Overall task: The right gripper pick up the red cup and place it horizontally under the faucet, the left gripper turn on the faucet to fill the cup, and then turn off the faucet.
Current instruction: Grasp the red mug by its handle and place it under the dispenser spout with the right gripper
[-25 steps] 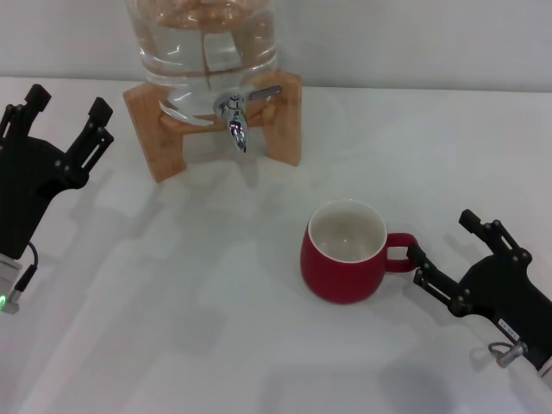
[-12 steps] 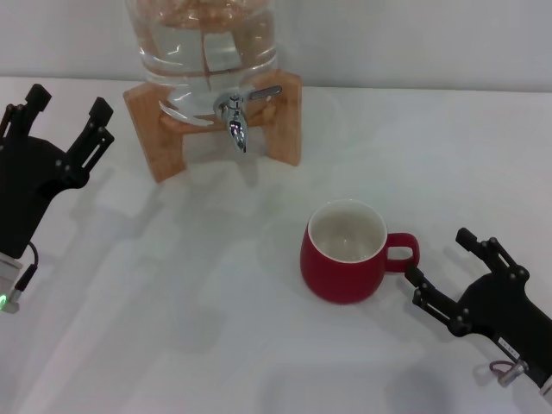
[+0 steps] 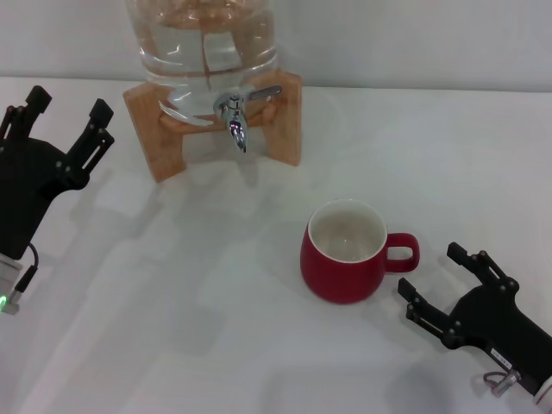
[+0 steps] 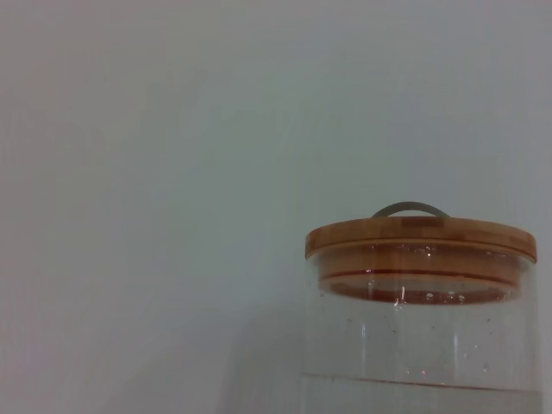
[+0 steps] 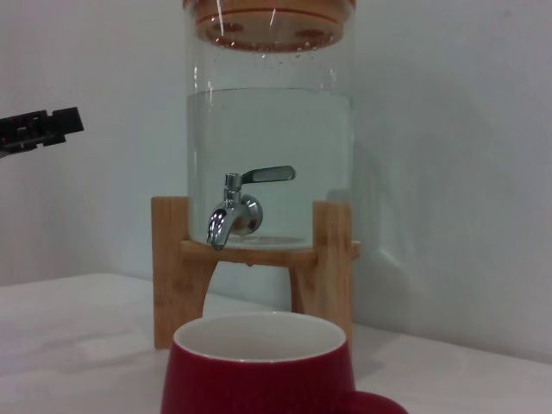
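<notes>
The red cup (image 3: 343,252) stands upright on the white table, handle toward the right; it fills the near part of the right wrist view (image 5: 259,373). My right gripper (image 3: 429,272) is open, just right of and nearer than the handle, not touching it. The chrome faucet (image 3: 235,116) sticks out of the glass water jar at the back, lever turned sideways; it also shows in the right wrist view (image 5: 233,210). My left gripper (image 3: 67,103) is open at the far left, apart from the jar.
The water jar (image 3: 203,43) sits on a wooden stand (image 3: 285,121) at the back; its wooden lid (image 4: 420,237) shows in the left wrist view. A wall runs behind the white table (image 3: 216,302). A left gripper fingertip (image 5: 39,128) shows in the right wrist view.
My right gripper has drawn back toward the front edge, away from the cup handle. The cup, faucet and left gripper have not moved.
</notes>
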`<state>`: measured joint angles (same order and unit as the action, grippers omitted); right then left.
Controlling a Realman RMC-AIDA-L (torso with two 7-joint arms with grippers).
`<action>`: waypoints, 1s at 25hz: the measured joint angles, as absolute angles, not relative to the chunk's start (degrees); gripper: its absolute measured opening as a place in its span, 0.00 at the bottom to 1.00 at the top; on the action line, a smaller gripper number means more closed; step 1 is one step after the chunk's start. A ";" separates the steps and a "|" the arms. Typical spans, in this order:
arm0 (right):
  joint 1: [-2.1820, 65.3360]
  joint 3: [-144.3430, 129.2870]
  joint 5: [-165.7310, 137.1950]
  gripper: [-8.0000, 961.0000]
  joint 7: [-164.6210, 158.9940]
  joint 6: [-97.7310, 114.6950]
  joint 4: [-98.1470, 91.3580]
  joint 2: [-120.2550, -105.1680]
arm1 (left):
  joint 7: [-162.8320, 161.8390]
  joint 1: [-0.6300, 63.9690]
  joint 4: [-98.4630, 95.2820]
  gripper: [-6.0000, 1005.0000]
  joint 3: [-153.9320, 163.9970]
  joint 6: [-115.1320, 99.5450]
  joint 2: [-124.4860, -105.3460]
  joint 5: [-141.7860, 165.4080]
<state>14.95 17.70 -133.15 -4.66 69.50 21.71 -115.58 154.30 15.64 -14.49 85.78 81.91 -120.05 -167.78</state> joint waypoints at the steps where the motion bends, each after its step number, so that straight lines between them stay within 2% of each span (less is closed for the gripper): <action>1: 14.98 17.63 -133.15 0.90 -4.66 69.32 21.80 -115.58 | 154.28 15.64 -14.49 0.87 85.78 81.91 -120.06 -167.78; 25: 17.83 17.74 -132.62 0.90 -4.66 65.96 22.17 -115.90 | 154.06 15.56 -14.51 0.87 85.78 82.05 -120.12 -167.69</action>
<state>17.83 17.74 -132.62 -4.66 65.96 22.17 -115.90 154.07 15.56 -14.51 85.78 82.05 -120.12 -167.69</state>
